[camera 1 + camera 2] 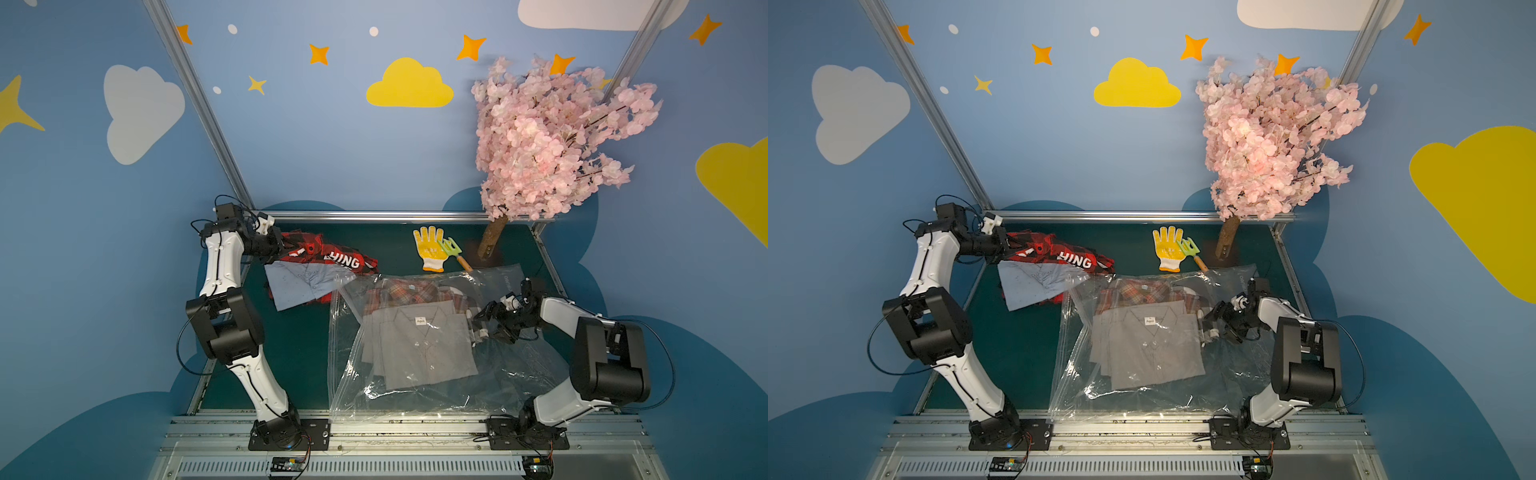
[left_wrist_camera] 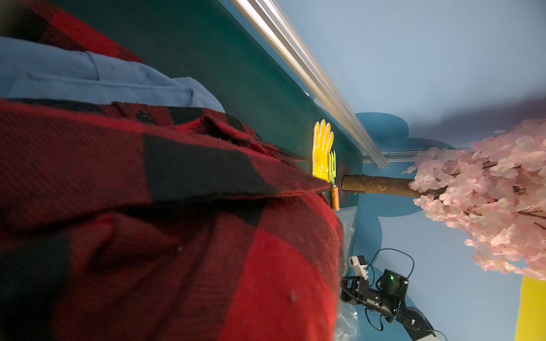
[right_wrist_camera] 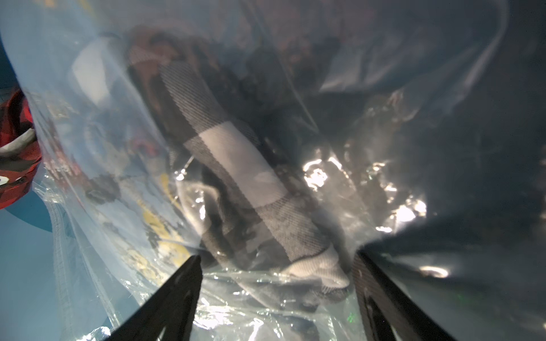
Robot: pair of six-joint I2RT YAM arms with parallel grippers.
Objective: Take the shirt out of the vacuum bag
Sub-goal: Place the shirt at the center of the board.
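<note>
The clear vacuum bag (image 1: 415, 395) lies crumpled at mid-table in both top views. Inside it are a folded grey shirt (image 1: 424, 345), a plaid one (image 1: 409, 291) behind it, and a black-and-white checked one (image 3: 236, 153) at the right. My right gripper (image 1: 478, 322) (image 3: 277, 257) is open at the bag's right side. Crinkled plastic and the checked cloth's edge lie between its fingers, and nothing is pinched. At the back left my left gripper (image 1: 278, 245) is shut on a red-and-black plaid shirt (image 2: 206, 236) lying outside the bag over a blue shirt (image 1: 299, 286). That cloth hides its jaws.
A yellow glove (image 1: 430, 249) and a small green rake (image 1: 455, 251) lie at the back. To their right stands a pink blossom tree with its trunk (image 1: 492, 241) on the table. A metal rail (image 1: 374, 216) edges the back. Green table (image 1: 299, 353) shows left of the bag.
</note>
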